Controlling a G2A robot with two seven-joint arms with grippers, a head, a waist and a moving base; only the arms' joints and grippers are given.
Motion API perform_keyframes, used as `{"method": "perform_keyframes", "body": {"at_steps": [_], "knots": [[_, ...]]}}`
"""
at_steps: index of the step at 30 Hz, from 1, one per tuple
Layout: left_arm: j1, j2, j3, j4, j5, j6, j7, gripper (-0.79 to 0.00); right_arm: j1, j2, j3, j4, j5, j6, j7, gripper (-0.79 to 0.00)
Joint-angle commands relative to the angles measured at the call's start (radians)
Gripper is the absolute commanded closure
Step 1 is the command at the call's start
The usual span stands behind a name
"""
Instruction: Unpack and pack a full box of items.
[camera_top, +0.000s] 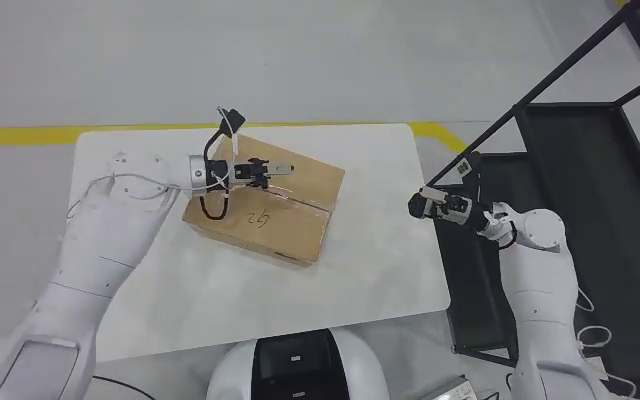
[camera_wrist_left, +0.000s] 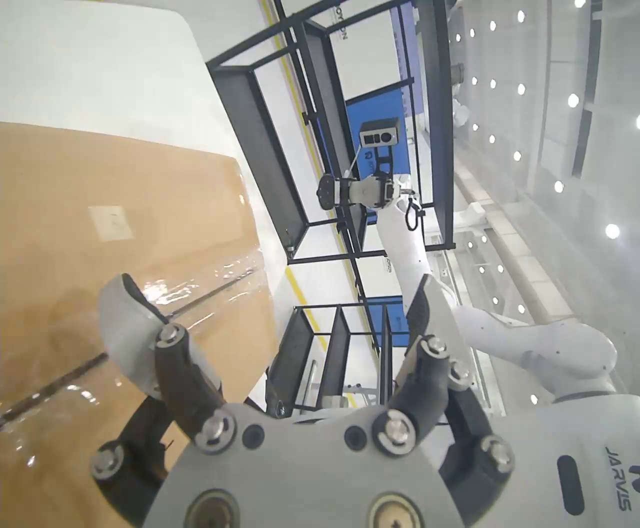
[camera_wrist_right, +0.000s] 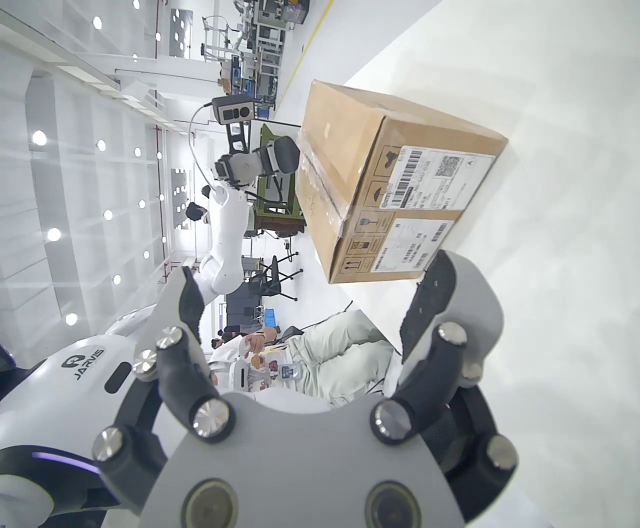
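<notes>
Your left claw (camera_top: 283, 168) in the top view hangs over the far part of the lid of the brown cardboard box (camera_top: 290, 215), released, nothing in it. That box sits left of centre on the white desk (camera_top: 370, 270), turned at an angle, flaps closed. Your right claw (camera_top: 420, 205) is at the desk's right edge, well apart from the box and also released and empty. A black metal rack (camera_top: 560, 150) stands just beside the desk on that side.

Left wrist view: left claw (camera_wrist_left: 275, 305) has its fingers spread wide. One fingertip (camera_wrist_left: 125, 300) is over the strip of clear tape (camera_wrist_left: 200, 290) along the box (camera_wrist_left: 100, 225) seam; you can't tell if it touches.

Right wrist view: right claw (camera_wrist_right: 312, 290) is spread and holds nothing. The box (camera_wrist_right: 345, 150) is farther off on the desk (camera_wrist_right: 550, 150), with white printed labels (camera_wrist_right: 430, 185) on its end face.
</notes>
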Motion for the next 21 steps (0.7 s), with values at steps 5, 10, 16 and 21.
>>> {"method": "perform_keyframes", "body": {"at_steps": [5,10,16,21], "knots": [[-0.041,-0.043,0.097,0.055,-0.019,-0.014,-0.022,-0.785,-0.014,0.010,-0.023,-0.010,0.034,-0.006,-0.007,-0.785],[-0.071,-0.084,0.175,0.096,-0.044,-0.035,-0.051,-0.785,-0.027,0.018,-0.028,-0.002,0.072,-0.013,-0.014,-0.785],[-0.108,-0.134,0.244,0.128,-0.064,-0.065,-0.037,-0.785,-0.037,0.031,-0.024,0.013,0.096,-0.013,-0.013,-0.785],[-0.139,-0.175,0.289,0.185,-0.084,-0.081,-0.029,-0.785,-0.054,0.039,-0.030,-0.002,0.109,-0.012,-0.012,-0.785]]}}
